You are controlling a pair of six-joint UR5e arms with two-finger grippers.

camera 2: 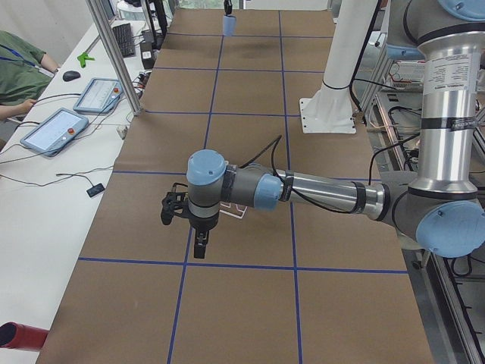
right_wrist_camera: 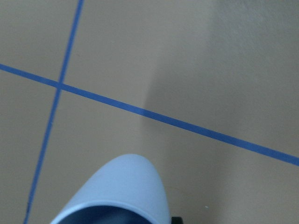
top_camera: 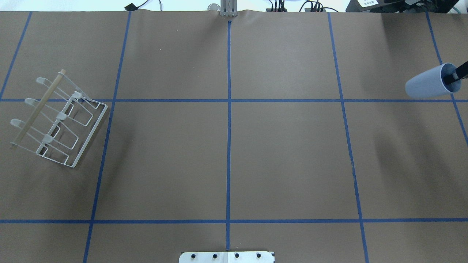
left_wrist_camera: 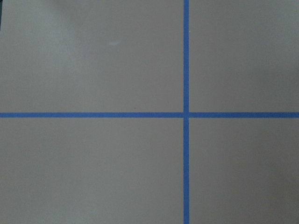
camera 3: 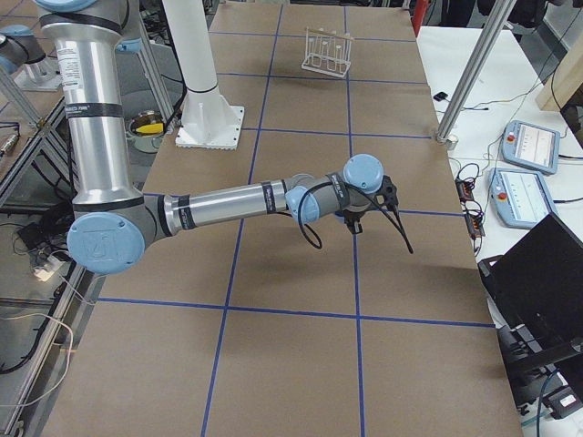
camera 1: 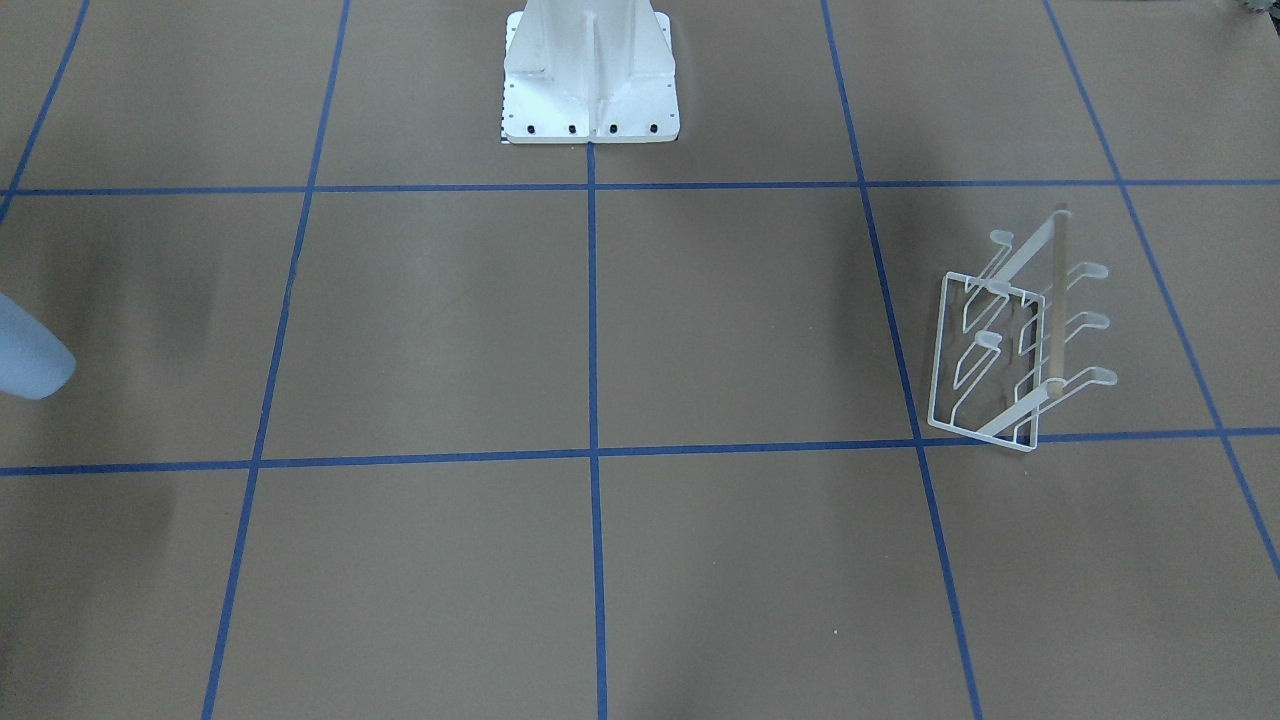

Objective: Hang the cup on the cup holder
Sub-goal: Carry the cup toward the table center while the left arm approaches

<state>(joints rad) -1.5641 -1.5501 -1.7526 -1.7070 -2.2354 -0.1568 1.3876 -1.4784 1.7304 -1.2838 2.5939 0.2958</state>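
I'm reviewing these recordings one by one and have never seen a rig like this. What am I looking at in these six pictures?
This is a robot with two jointed arms at a table covered in brown paper with blue tape lines. Two pictures look down on the table, one from behind the robot and one facing it. Two look along it from either end, and two come from cameras on the wrists.

A white wire cup holder with a wooden bar stands on the robot's left side. Far to its right, the right gripper holds a pale blue cup nearly upright, one finger inside the rim. The left gripper hangs above the table. Its wrist camera sees only paper and tape, and I cannot tell whether it is open or shut.
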